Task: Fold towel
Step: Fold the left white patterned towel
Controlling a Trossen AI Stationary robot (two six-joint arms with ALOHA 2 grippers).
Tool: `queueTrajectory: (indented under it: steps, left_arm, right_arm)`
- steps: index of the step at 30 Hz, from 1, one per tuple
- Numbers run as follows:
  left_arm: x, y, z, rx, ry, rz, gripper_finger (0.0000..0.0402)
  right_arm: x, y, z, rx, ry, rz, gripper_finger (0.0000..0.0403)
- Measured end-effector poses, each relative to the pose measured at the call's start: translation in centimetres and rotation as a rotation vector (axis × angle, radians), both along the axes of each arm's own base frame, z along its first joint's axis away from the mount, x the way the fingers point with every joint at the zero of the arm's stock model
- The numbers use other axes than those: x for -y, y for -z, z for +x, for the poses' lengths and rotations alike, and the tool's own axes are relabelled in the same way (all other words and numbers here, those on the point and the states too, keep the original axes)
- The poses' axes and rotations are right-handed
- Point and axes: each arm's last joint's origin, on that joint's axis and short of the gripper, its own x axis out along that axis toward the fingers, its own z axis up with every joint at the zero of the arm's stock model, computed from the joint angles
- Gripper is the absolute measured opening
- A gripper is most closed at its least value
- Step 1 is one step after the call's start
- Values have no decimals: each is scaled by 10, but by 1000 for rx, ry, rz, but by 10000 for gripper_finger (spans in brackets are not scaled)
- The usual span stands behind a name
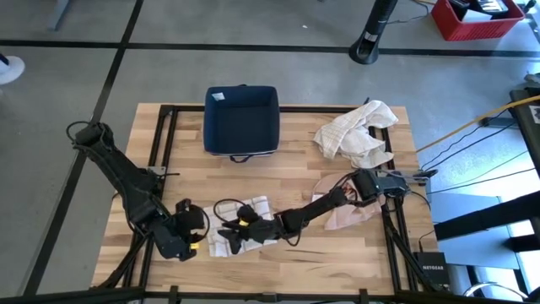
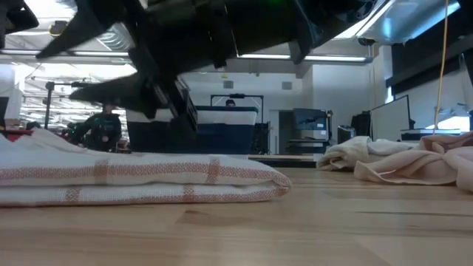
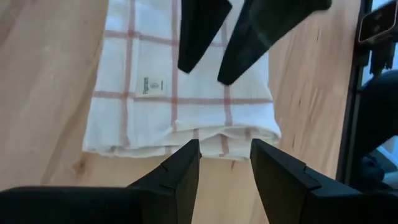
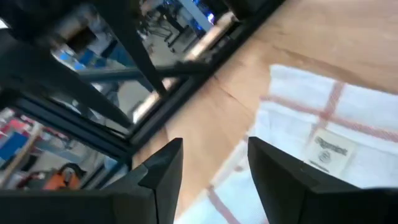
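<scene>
Already the white red-checked cloth towel [image 3: 186,93] lies folded flat; both grippers, left [image 3: 225,163] and right [image 4: 214,163], hover apart, empty

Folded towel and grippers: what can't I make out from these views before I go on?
- Folded towel: in the high view the right gripper covers the middle of it; in the low view its left end is cut off by the frame edge.
- Towel label: print too small to read in either wrist view.
- Right gripper: blurred in the low view.
- Blue bin: contents unclear in the high view.
</scene>
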Motion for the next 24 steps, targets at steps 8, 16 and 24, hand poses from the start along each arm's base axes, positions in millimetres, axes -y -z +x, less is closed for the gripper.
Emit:
queueTrajectory:
  steps: [8,16,24]
  left_arm:
    - [6,5,12,149,-44,123,136]
    - [26,49,37,131,-33,233,136]
    - [43,91,48,-87,73,95,136]
  right_arm:
    - [-1,-17,-6,-84,-274,-288,182]
    - [-20,3,-30,-353,-395,-633,182]
    - [-11,16,-40,-545,-342,-739,182]
